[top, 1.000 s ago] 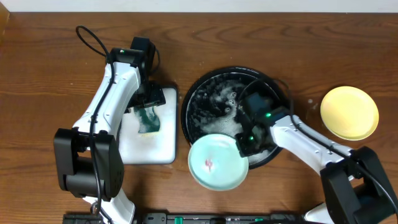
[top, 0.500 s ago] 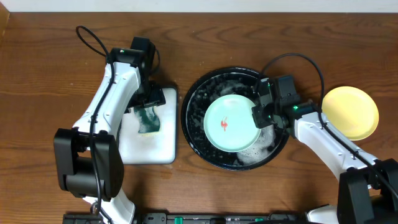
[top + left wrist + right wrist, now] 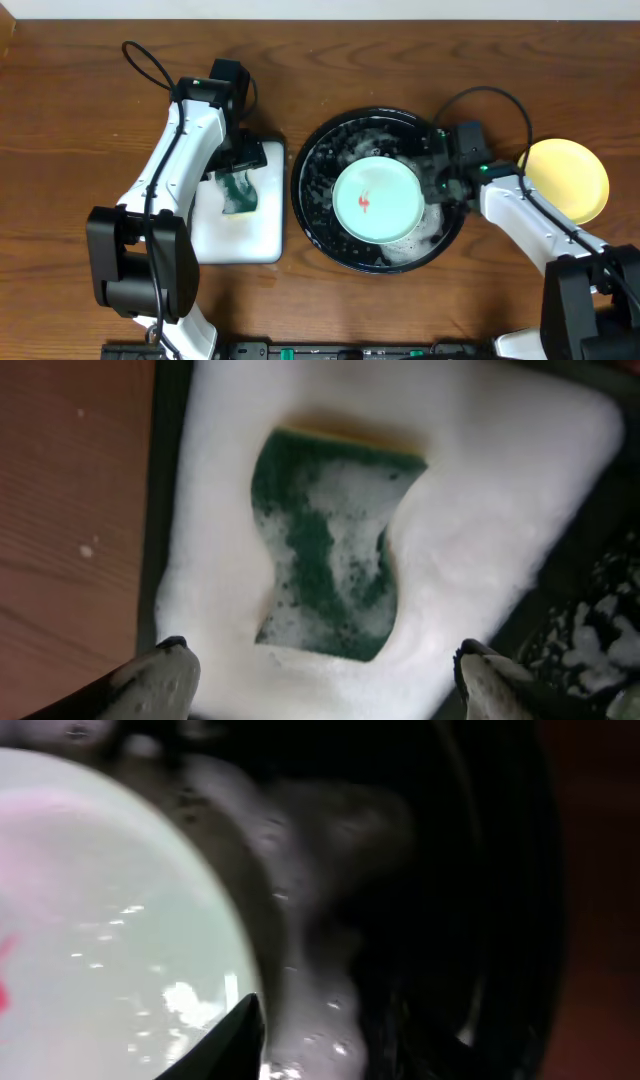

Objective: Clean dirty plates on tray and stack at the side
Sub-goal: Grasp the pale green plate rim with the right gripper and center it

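Observation:
A pale mint-green plate (image 3: 376,200) with a small red smear lies flat in the sudsy black tray (image 3: 308,165). My right gripper (image 3: 433,186) sits low at the plate's right rim, jaws apart. In the right wrist view the plate (image 3: 90,910) fills the left, one dark fingertip (image 3: 238,1038) overlaps its edge, and only suds lie in the gripper (image 3: 330,1050). A yellow plate (image 3: 562,180) rests on the table to the right of the tray. My left gripper (image 3: 325,685) hovers open over a green sponge (image 3: 330,550).
The sponge (image 3: 238,195) lies in foam on a white rectangular tray (image 3: 240,245), left of the black tray. The left arm's cable loops at the back left (image 3: 150,65). The black tray's wall (image 3: 500,870) rises to the right of my right gripper.
My right gripper carried the mint plate from the tray's front rim into its middle, let it go, opened and drew back to the right. The left arm has not moved.

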Controlling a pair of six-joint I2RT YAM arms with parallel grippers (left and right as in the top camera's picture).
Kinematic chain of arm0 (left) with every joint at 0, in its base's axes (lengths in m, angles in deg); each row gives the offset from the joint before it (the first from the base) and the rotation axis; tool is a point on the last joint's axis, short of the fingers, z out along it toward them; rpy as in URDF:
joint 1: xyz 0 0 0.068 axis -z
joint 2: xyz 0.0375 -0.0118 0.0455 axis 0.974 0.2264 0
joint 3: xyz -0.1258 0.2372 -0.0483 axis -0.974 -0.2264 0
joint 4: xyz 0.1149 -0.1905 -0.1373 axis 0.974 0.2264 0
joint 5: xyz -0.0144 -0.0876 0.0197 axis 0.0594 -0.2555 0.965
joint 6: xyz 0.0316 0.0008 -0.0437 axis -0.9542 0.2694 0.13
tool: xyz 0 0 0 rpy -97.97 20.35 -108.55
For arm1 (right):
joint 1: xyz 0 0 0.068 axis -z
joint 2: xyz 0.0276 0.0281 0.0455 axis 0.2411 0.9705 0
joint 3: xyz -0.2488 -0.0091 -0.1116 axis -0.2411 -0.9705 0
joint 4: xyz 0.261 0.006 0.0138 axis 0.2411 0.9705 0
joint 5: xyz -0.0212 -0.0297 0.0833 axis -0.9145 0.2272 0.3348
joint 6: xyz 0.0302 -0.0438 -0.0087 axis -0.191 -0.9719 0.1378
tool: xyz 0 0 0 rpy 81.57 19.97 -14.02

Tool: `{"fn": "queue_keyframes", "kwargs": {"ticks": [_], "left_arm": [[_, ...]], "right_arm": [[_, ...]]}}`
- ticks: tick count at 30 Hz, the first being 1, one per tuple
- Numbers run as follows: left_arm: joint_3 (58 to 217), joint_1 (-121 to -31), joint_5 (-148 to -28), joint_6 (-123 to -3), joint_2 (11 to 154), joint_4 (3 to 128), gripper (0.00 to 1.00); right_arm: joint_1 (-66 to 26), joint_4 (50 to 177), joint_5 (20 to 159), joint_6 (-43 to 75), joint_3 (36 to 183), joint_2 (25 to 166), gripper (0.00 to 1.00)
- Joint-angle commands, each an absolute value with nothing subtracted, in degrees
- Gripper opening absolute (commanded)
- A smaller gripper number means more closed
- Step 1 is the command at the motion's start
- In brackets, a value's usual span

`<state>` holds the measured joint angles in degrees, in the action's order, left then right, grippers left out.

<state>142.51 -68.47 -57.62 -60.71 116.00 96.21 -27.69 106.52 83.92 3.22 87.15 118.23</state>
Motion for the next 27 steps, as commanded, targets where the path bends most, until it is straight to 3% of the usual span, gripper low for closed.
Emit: {"fn": "queue_keyframes", "kwargs": {"ticks": [1,4,15,21,27], "left_arm": [[142.53,-68.64,-61.32,-61.06,116.15,97.08,0.85],[142.53,-68.6,-61.34,-61.08,116.15,97.08,0.85],[142.53,-68.6,-61.16,-61.08,116.15,97.52,0.85],[142.53,-68.6,-61.16,-61.1,116.15,97.5,0.85],[142.53,-68.6,-61.16,-61.08,116.15,97.52,0.85]], "right_arm": [[-24.85,107.87,87.31,3.89,87.26,120.37,0.33],[-24.89,107.15,93.84,1.25,87.24,122.73,0.32],[-24.02,106.36,94.87,1.82,87.41,124.17,0.27],[-23.8,104.86,109.08,-3.12,88.16,119.3,0.31],[-26.01,106.08,104.16,-3.03,87.81,121.42,0.31]]}}
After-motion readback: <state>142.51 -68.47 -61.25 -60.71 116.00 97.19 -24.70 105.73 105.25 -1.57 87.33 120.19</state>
